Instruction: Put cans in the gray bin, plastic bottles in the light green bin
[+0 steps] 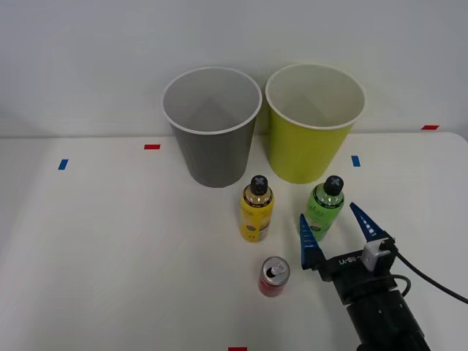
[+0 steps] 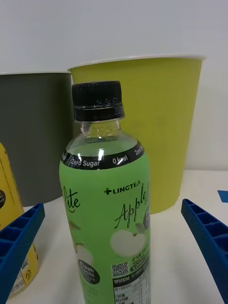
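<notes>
A bright green plastic bottle (image 1: 325,208) (image 2: 105,223) with a black cap stands upright on the white table, just ahead of my right gripper (image 1: 338,228) (image 2: 114,266). The gripper is open, its blue fingers (image 2: 209,247) spread to either side of the bottle without touching it. To the left stands a yellow bottle (image 1: 257,210) (image 2: 12,237) with a black cap. A small red can (image 1: 273,276) sits upright nearer the front, left of the gripper. Behind the bottles stand the gray bin (image 1: 212,131) (image 2: 33,137) and, to its right, the light green bin (image 1: 311,139) (image 2: 161,123).
Small blue (image 1: 63,164) and red (image 1: 152,147) tape marks dot the white table (image 1: 110,256). Another blue mark (image 1: 355,161) lies right of the light green bin. A black cable (image 1: 431,281) trails from my wrist to the right. A pale wall stands behind the bins.
</notes>
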